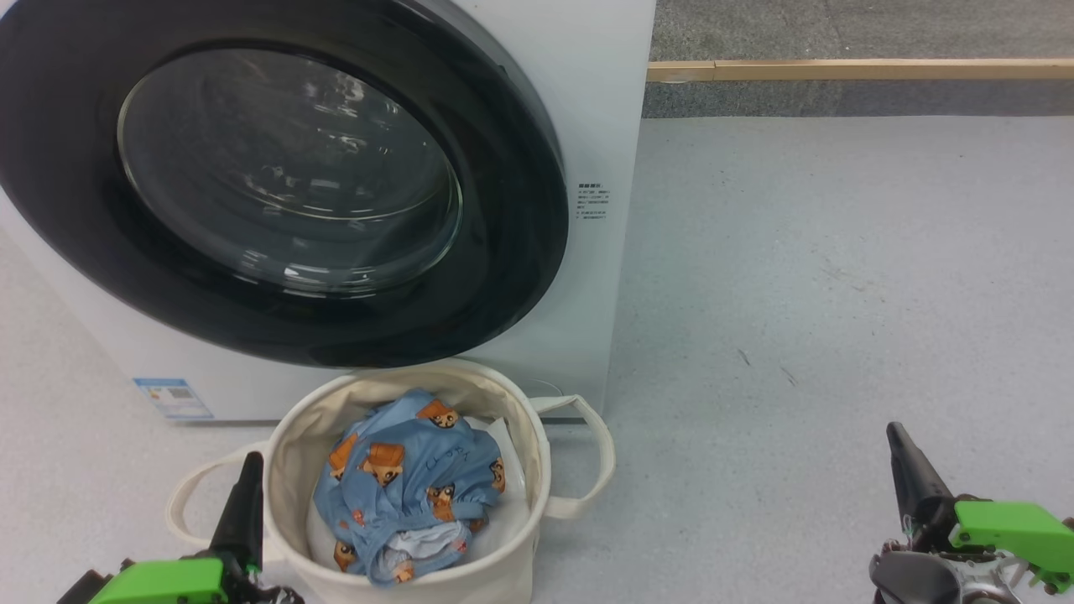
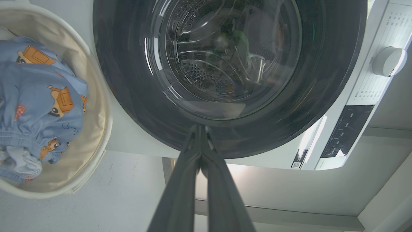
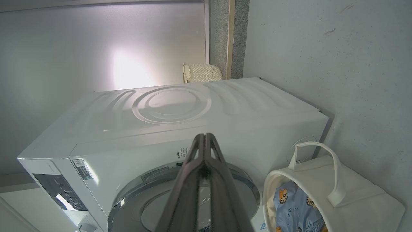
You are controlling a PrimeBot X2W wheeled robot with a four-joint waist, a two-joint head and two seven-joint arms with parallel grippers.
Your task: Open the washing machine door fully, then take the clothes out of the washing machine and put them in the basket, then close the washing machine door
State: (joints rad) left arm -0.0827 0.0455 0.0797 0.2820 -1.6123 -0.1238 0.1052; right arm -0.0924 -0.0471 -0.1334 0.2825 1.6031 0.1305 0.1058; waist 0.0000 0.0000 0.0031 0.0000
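Head view: we see clothes [image 1: 411, 486] in the basket [image 1: 495, 580], washing machine door [image 1: 277, 180] closed, left gripper [image 1: 251, 459] and right gripper [image 1: 896, 431] clenched empty.

A pale wooden strip [image 1: 856, 70] runs across the floor. Just on its near side lies a narrow band of dark grey speckled flooring [image 1: 839, 98], then a wide pale grey floor [image 1: 839, 277] with a few small dark scuffs [image 1: 742, 357]. A cream woven bin [image 3: 202, 73] stands just beside the strip, against a plain pale wall [image 3: 64, 38] that carries a bright, soft patch of light [image 3: 128, 69].
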